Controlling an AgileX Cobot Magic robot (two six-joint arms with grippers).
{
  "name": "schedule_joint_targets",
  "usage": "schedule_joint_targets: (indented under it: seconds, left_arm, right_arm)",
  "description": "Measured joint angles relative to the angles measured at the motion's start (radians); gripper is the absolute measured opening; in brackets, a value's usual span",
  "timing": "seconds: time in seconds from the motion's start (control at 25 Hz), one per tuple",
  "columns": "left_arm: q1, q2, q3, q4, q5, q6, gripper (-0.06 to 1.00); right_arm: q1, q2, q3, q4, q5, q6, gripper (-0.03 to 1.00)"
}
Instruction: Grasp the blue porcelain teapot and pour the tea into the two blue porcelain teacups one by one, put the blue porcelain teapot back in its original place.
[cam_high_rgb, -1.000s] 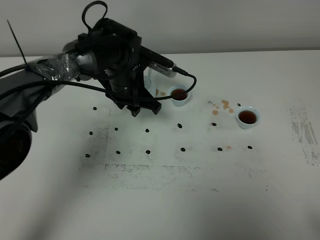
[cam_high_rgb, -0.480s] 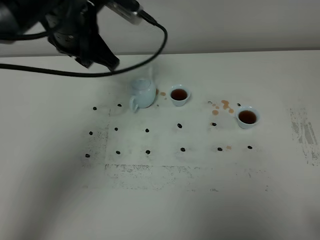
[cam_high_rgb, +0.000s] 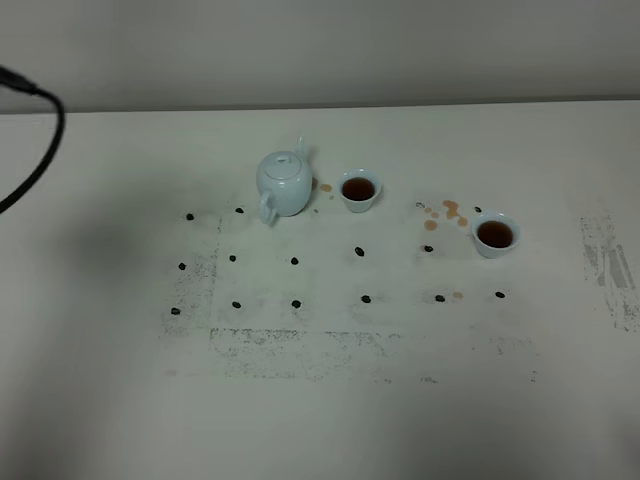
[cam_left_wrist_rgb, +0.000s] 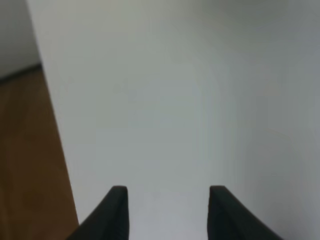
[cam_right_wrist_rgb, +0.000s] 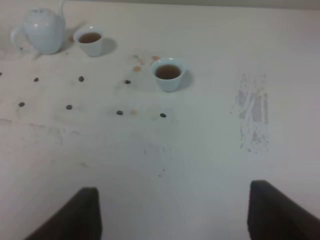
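The blue porcelain teapot (cam_high_rgb: 284, 184) stands upright on the table (cam_high_rgb: 400, 400), just beside the nearer teacup (cam_high_rgb: 359, 189), with the second teacup (cam_high_rgb: 494, 234) well apart toward the right arm's side; both cups hold dark tea, so the pouring and the set-down look done. The left gripper (cam_left_wrist_rgb: 169, 207) has its jaws apart and empty over bare table near an edge, with no pot ahead of it. The right gripper (cam_right_wrist_rgb: 172, 212), jaws wide and empty, faces the ware from well back, the second teacup nearest it and the teapot farthest.
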Motion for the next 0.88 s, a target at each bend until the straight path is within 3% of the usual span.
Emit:
schedule_joint_targets:
  seconds: [0.36,0.68,0.88]
  left_arm:
    - [0.239,-0.510,0.350,-0.131,-0.031,-0.020,0.36]
    - [0.266,-0.874,0.649,-0.246,-0.063,0.008,0.36]
    - [0.266,-0.984,0.679,-0.382,-0.055,0.025,0.36]
  right_arm:
    - [0.000,0.000,0.000,0.000,0.000,0.000,0.59]
    - [0.000,0.000,0.000,0.000,0.000,-0.001,0.59]
    - [0.000,0.000,0.000,0.000,0.000,-0.001,0.59]
